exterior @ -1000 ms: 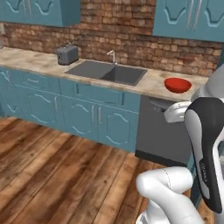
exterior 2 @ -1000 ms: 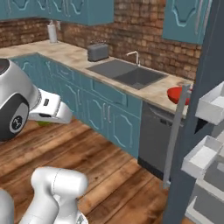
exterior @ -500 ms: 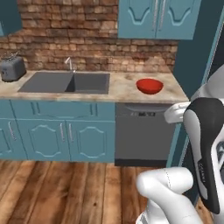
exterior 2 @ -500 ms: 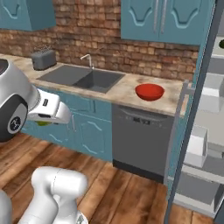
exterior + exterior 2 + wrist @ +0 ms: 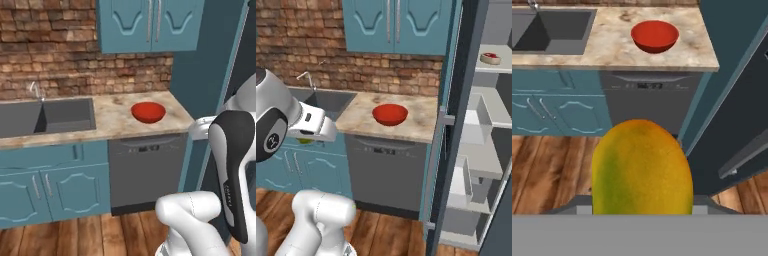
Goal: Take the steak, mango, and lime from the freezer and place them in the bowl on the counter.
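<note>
My gripper [image 5: 311, 131] is shut on the mango [image 5: 641, 167], a yellow fruit with a green tinge that hides the fingertips in the hand view; a sliver of it [image 5: 304, 141] peeks from under the hand. The glossy red bowl [image 5: 655, 35] [image 5: 148, 111] [image 5: 390, 114] sits ahead on the beige counter [image 5: 112, 120], well apart from the hand. The freezer [image 5: 483, 150] stands open on the right, and the steak [image 5: 490, 58] lies on an upper shelf inside. The lime is out of view.
A grey sink [image 5: 47, 116] with a faucet lies left of the bowl. A dark dishwasher [image 5: 145, 172] sits under the counter below the bowl. The freezer door edge [image 5: 448, 130] stands between counter and shelves. Teal wall cabinets [image 5: 150, 25] hang above.
The whole picture has shifted as the base moved right along the counter. The bowl now appears nearer and more central, and the freezer shelves show. The mango stays in the grip.
</note>
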Tool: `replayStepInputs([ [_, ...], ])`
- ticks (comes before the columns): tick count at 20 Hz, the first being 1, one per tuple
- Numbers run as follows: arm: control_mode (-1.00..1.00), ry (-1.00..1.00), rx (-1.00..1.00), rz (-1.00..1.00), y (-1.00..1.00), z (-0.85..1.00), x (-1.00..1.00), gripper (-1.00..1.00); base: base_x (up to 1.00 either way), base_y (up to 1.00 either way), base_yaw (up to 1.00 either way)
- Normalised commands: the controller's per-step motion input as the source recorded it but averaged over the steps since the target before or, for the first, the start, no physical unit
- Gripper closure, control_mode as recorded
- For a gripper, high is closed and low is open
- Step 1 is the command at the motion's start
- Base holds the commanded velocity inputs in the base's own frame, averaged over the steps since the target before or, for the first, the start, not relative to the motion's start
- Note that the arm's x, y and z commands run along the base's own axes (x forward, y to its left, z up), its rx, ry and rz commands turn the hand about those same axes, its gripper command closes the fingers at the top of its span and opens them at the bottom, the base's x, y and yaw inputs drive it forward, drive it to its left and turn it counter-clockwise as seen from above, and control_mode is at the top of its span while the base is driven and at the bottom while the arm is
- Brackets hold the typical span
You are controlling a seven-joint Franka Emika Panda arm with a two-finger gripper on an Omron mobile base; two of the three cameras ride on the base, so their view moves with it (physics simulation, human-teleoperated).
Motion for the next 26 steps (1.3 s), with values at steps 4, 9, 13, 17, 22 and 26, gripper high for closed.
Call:
replayStepInputs([
  [4,1.0,0.0,0.0,0.0,0.0,0.0,0.0,1.0,0.66,0.11,-0.18],
  [9,1.0,0.0,0.0,0.0,0.0,0.0,0.0,1.0,0.77,0.01,0.0],
  [13,1.0,0.0,0.0,0.0,0.0,0.0,0.0,1.0,0.82,0.0,0.0],
  [17,1.0,0.0,0.0,0.0,0.0,0.0,0.0,1.0,0.85,0.0,0.0],
  [22,1.0,0.0,0.0,0.0,0.0,0.0,0.0,1.0,0.6,-0.03,0.0],
  [26,1.0,0.0,0.0,0.0,0.0,0.0,0.0,1.0,0.58,-0.15,0.0],
])
